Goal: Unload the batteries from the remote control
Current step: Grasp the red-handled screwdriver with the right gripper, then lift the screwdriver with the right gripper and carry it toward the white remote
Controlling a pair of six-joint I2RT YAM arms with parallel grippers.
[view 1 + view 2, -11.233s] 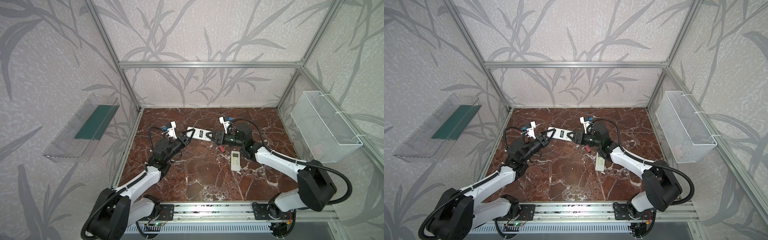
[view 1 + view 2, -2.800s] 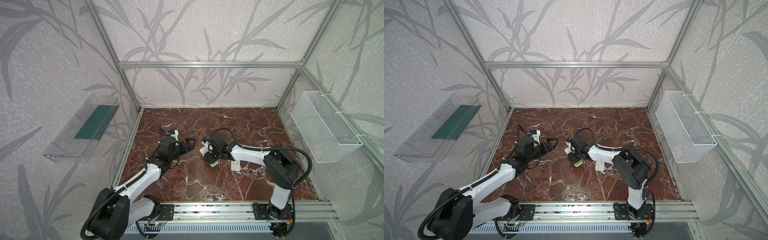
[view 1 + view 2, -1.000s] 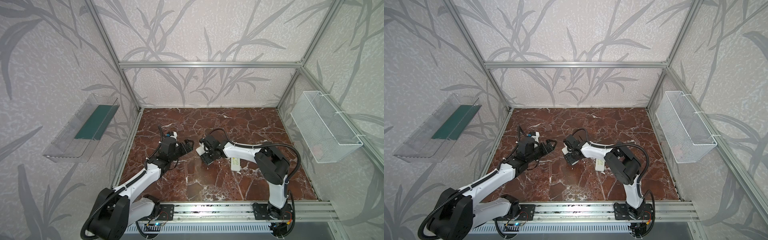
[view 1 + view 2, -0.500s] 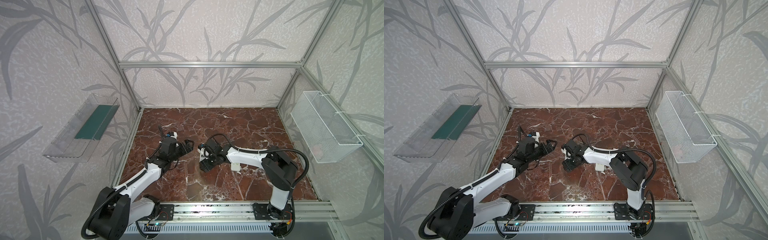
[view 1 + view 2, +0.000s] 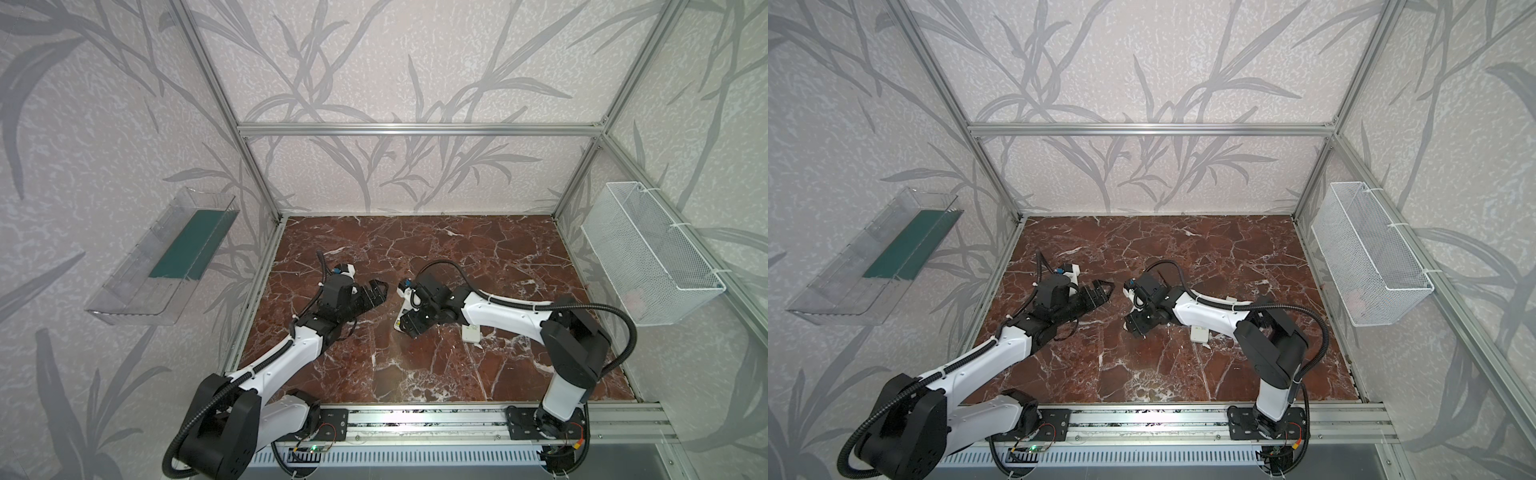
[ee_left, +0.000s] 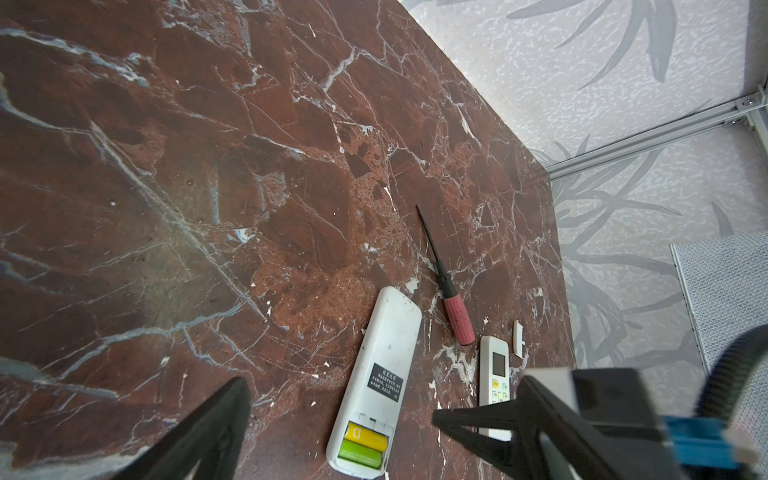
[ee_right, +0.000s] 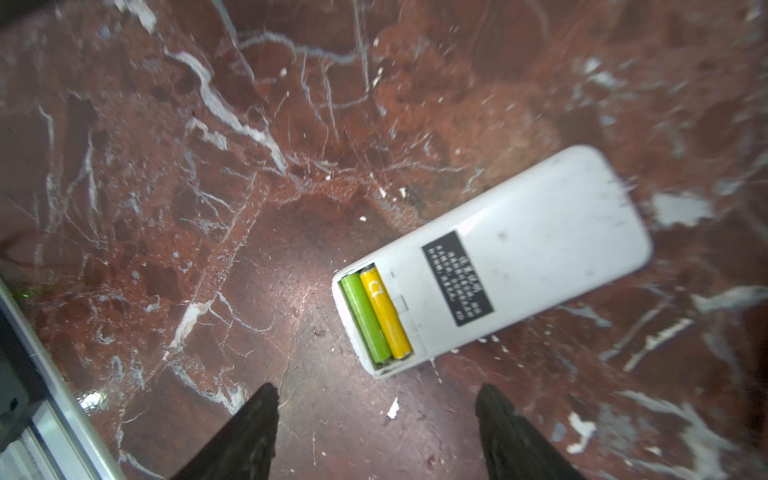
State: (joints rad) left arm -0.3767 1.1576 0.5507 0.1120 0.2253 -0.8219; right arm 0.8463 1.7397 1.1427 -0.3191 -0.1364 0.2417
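hidden: in both top views your right gripper (image 5: pixel 409 326) sits over the white remote (image 7: pixel 519 257), so you barely see it there. The print on its black label is too small to read.
cut off: a finger of the right gripper crosses the near end of the smaller remote (image 6: pixel 494 372).
surface: red-brown marble tabletop (image 5: pixel 415 374) with white veins, inside a metal frame with leaf-patterned walls.
batteries: two show, the green battery (image 7: pixel 365 320) and the yellow battery (image 7: pixel 384 313). They lie side by side in the open compartment at the end of the white remote, which lies back up.
left gripper (image 6: pixel 337 397): spread wide, nothing in its grasp.
right gripper: fingers apart, nothing between them, close to the compartment end.
around: the red-handled screwdriver (image 6: pixel 457 320) lies just beside the white remote. A small white piece (image 6: pixel 518 338) lies beyond the smaller remote. A wire basket (image 5: pixel 648 257) hangs on the right wall and a clear tray (image 5: pixel 162 257) on the left wall.
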